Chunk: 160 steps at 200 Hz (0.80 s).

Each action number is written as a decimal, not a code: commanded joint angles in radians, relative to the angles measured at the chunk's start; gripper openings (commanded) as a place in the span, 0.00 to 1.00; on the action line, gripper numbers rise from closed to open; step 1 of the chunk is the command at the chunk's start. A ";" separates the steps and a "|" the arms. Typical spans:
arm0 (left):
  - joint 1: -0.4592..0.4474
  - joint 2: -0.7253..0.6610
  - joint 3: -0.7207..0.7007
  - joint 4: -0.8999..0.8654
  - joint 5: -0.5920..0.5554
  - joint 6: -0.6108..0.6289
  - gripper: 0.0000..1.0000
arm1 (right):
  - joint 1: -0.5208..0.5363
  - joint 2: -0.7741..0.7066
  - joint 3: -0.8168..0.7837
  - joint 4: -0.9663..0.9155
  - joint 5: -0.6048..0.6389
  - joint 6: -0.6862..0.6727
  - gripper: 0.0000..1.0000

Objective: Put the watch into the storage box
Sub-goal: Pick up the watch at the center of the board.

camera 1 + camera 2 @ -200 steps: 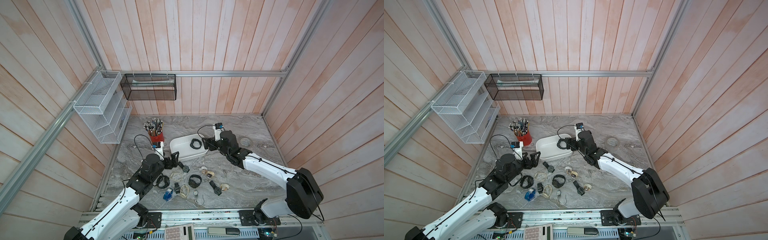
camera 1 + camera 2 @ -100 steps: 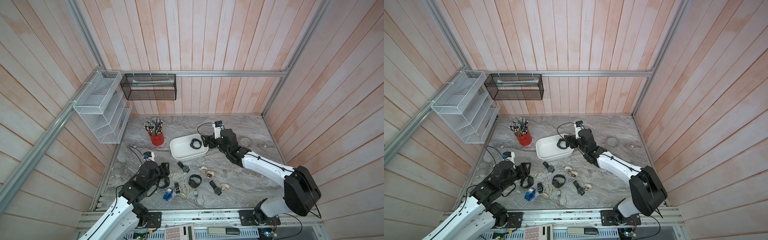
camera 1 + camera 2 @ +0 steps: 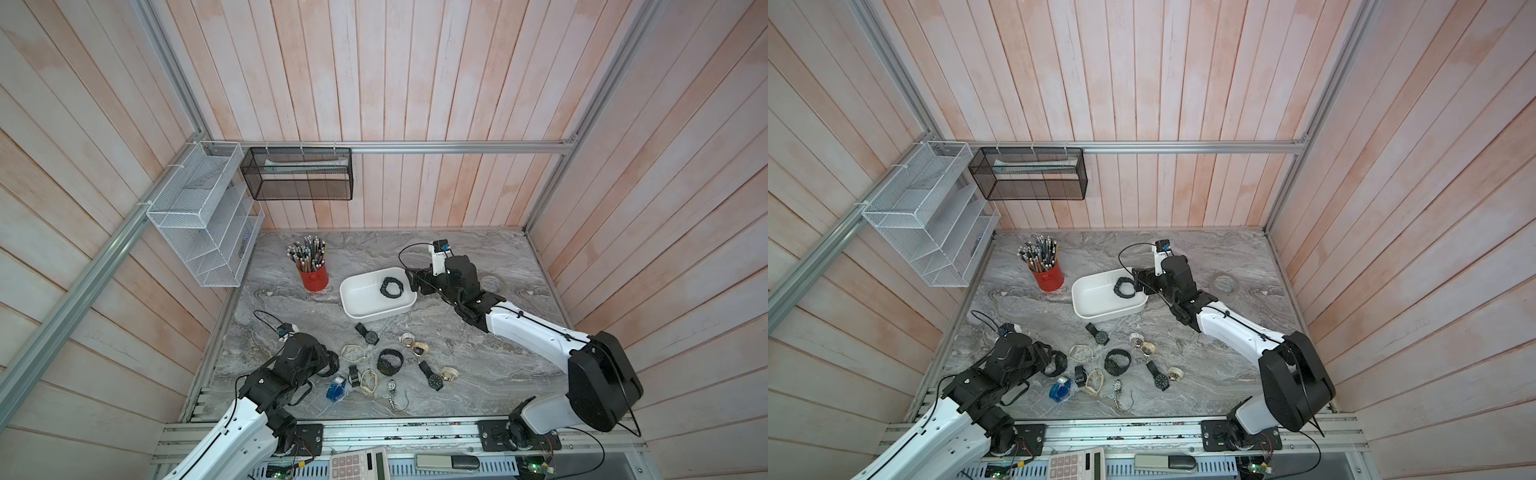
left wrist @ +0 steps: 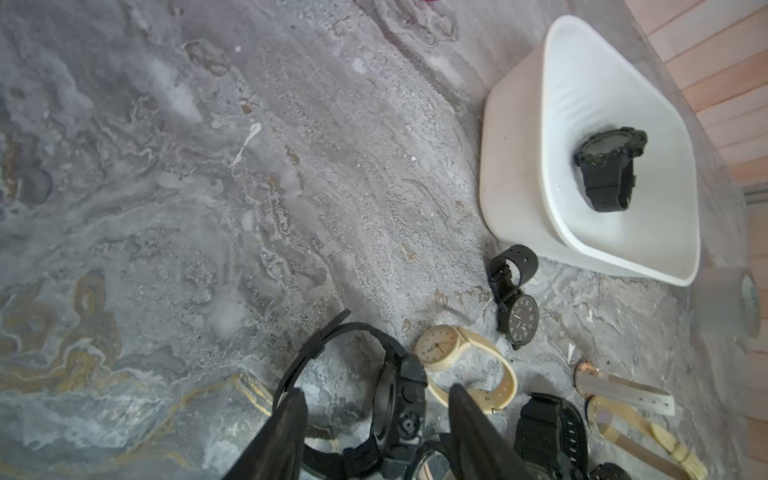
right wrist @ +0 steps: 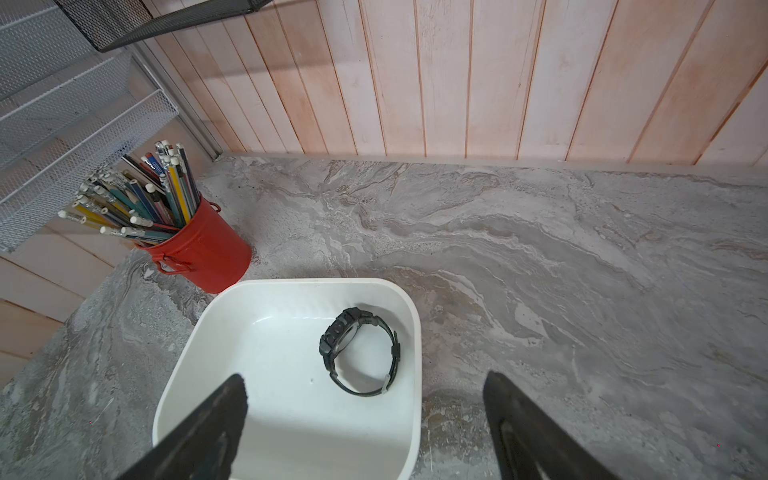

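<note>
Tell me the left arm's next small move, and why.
Probably close the left tool on the black watch: its jaws sit either side of the case with gaps, and that watch lies on the table, not in the box.

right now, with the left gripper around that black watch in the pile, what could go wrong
1. The left gripper straddles the black watch, but the strap of the cream watch lies beside one finger; it may get pinched or dragged along.
2. The right gripper hangs open across the storage box rim and could block the drop.
</note>
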 commanded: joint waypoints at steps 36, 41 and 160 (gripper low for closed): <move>-0.006 0.070 -0.020 -0.061 -0.026 -0.084 0.44 | -0.013 0.013 0.008 0.007 -0.019 0.004 0.91; -0.006 0.080 -0.021 -0.067 -0.026 -0.090 0.44 | -0.013 0.012 0.005 0.011 -0.018 0.002 0.91; -0.004 0.257 -0.042 0.069 -0.025 -0.075 0.28 | -0.019 -0.004 -0.007 0.001 -0.020 0.016 0.91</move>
